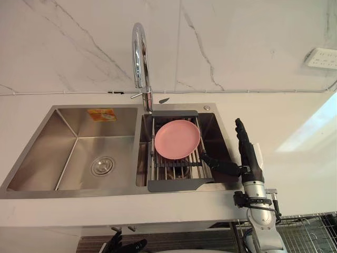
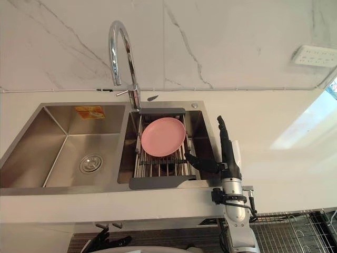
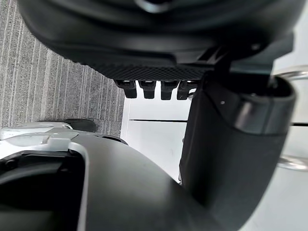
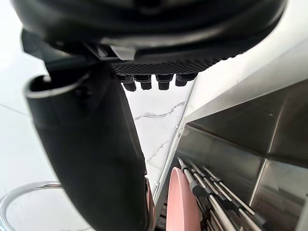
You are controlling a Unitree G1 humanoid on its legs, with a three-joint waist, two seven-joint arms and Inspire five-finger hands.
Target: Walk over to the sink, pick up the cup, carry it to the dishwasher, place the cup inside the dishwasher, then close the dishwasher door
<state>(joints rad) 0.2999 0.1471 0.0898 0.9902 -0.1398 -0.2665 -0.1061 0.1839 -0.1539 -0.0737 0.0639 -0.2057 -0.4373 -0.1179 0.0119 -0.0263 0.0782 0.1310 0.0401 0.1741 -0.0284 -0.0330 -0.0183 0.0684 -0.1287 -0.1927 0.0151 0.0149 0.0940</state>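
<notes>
A pink plate [image 1: 177,139] sits on a drying rack [image 1: 174,185] with a dark grey frame and silver bars. The sink [image 1: 63,153] is brushed silver, with an orange-yellow sticker [image 1: 101,114]. The faucet [image 1: 139,52] is shiny chrome. The marble wall [image 1: 237,42] is white with grey veins, and the counter [image 1: 295,179] is plain white.

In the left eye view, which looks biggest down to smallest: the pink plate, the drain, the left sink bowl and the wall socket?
1. the left sink bowl
2. the pink plate
3. the drain and the wall socket look about alike, and the socket runs off the view's edge, so I won't rank those two.
</notes>
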